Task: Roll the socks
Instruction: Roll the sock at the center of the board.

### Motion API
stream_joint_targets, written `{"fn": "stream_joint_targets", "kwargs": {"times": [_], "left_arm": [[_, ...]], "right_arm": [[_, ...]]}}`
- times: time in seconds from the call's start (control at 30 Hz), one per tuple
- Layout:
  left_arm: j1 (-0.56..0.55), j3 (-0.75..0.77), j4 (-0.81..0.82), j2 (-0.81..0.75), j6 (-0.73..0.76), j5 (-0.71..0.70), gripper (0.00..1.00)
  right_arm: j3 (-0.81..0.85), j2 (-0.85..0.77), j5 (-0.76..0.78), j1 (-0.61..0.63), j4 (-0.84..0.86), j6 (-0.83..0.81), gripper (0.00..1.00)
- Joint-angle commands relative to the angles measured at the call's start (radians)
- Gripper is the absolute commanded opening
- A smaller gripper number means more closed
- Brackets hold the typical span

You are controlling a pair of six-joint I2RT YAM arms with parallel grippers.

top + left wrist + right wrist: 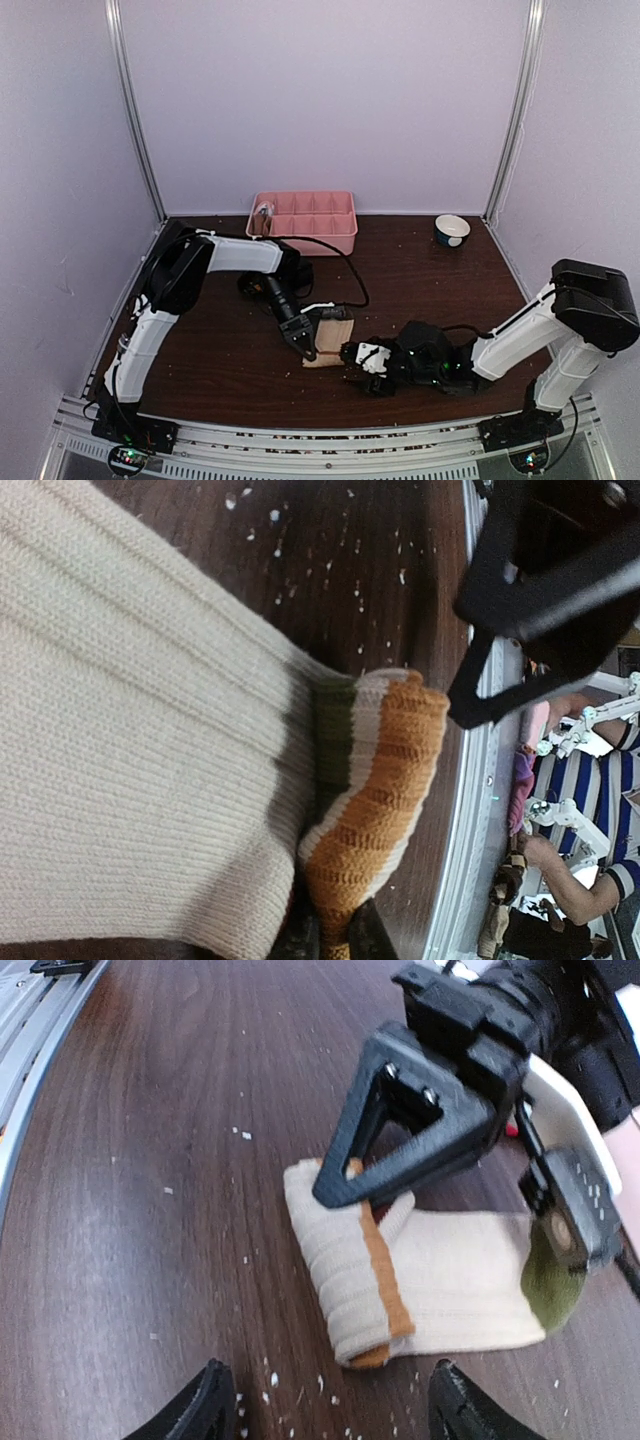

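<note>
We see the left gripper [345,1188] clamped on the folded, orange-banded end of the cream sock [450,1280]. The right gripper [328,1375] is spread wide, with the sock just ahead of its fingertips, seemingly untouched. The sock is ribbed knit with an olive toe.

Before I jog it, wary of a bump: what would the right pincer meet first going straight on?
Probably the folded end of the cream sock, lying ahead of the right pincer; the left pincer gripping it sits just beyond. Depth is uncertain.
</note>
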Motion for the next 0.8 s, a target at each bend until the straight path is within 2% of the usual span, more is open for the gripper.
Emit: {"fn": "stream_joint_targets", "kwargs": {"times": [0.0,0.23,0.47,0.63,0.7,0.77], "left_arm": [[0.017,-0.003,0.054,0.108,-0.026,-0.386,0.03],[0.017,0.025,0.043,0.117,-0.027,-0.388,0.03],[0.014,0.035,0.041,0.124,-0.025,-0.379,0.03],[0.011,0.042,0.041,0.131,-0.028,-0.362,0.03],[0.012,0.044,0.041,0.128,-0.026,-0.344,0.04],[0.013,0.049,0.041,0.117,-0.018,-0.307,0.1]], "right_arm": [[0.112,0.045,-0.041,0.012,-0.087,-0.174,0.65],[0.254,0.147,-0.066,0.012,-0.21,-0.24,0.54],[0.326,0.237,-0.012,0.011,-0.225,-0.241,0.47],[0.348,0.265,0.017,0.008,-0.255,-0.21,0.36],[0.351,0.274,0.019,0.007,-0.277,-0.191,0.28],[0.361,0.287,0.01,0.003,-0.309,-0.163,0.22]]}}
